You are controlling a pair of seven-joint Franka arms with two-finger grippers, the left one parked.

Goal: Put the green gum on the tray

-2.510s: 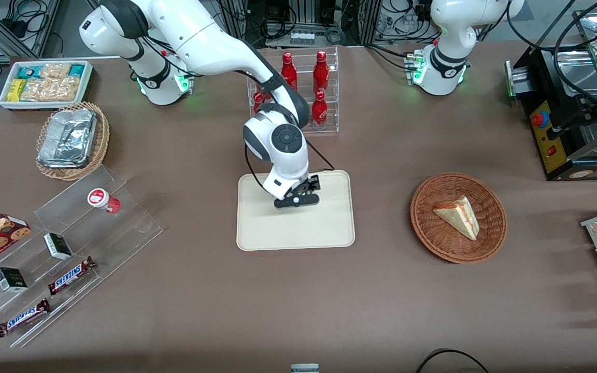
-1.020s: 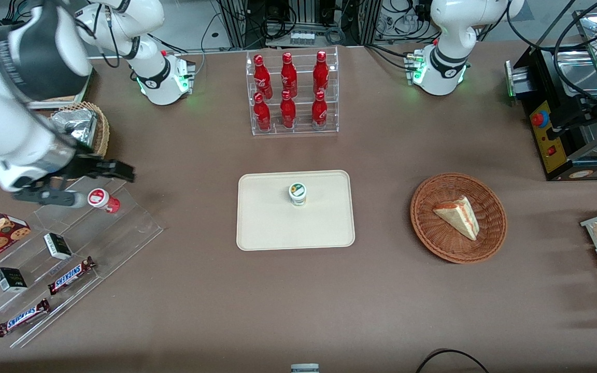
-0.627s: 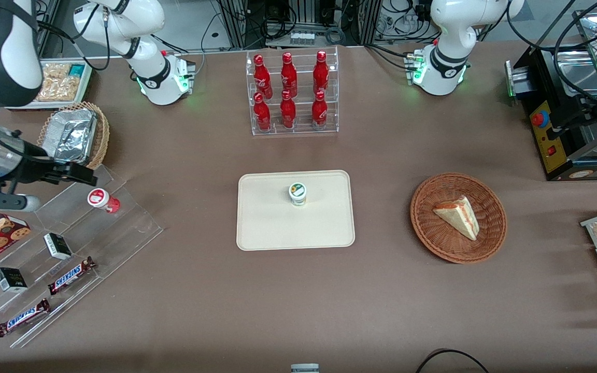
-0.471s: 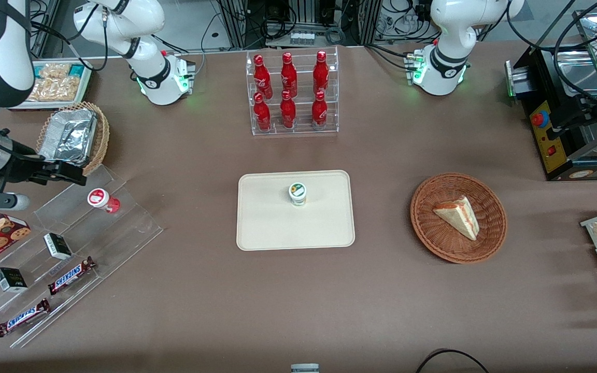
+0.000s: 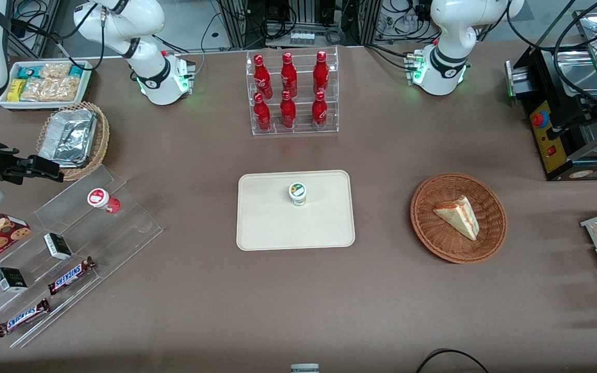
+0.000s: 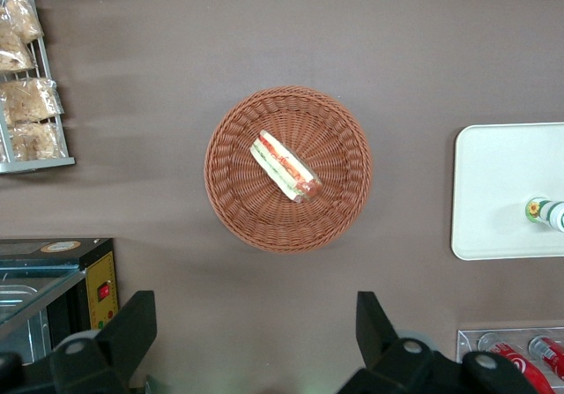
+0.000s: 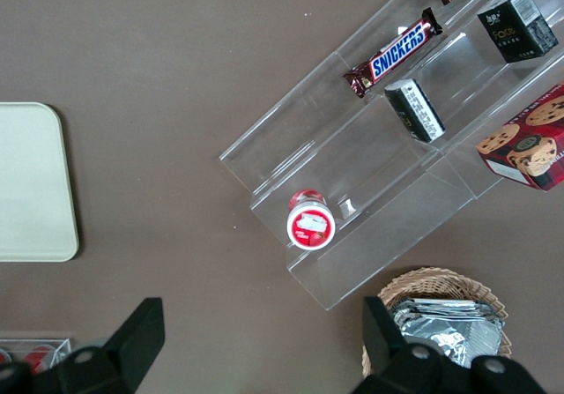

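Gum (image 5: 297, 193) stands upright on the tray (image 5: 267, 228), a little toward the tray edge nearest the bottle rack (image 5: 293, 93) and clear of the rim, so the placing looks done; nothing touches it. It is a short round bottle with a green-and-white label and a white lid ringed in green, and a flat base that should keep it steady on the smooth surface. The tray is a flat cream rectangle with rounded corners and a low raised rim, lying near the middle of the brown table (image 5: 381, 300). The gripper (image 5: 24, 173) hangs at the working arm's end of the table, above the table edge beside the foil tray (image 5: 68, 137) in its wicker basket, well apart from the gum; its jaws are spread wide and hold nothing, which fits an arm out of the way after a release. Beneath its wrist camera sits the clear stepped acrylic stand (image 7: 370, 182), with a red-and-white bottle (image 7: 310, 221) on one step and wrapped bars and small dark boxes on others. Toward the parked arm's end, a woven round basket (image 5: 458, 217) holds a wedge of sandwich.
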